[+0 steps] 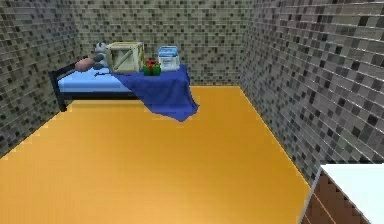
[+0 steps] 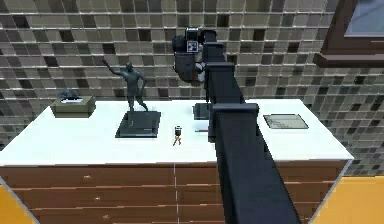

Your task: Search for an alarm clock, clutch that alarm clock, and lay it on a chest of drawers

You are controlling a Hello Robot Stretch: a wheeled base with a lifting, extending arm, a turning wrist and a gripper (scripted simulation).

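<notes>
Laying step, I reckon: arm (image 2: 235, 130) over the chest of drawers (image 2: 80, 137), pincer (image 2: 182, 55) at upper middle, state and load I can't tell; small dark blob (image 2: 177, 135) left of the arm may be the alarm clock, so next I confirm it's down.

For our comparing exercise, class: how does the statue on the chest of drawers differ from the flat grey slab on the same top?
The statue stands tall and upright; the flat grey slab lies low. The statue is dark, the slab pale. In the arm side view the statue is left of the arm, the slab right of it. Both rest on the white top of the chest of drawers.
</notes>
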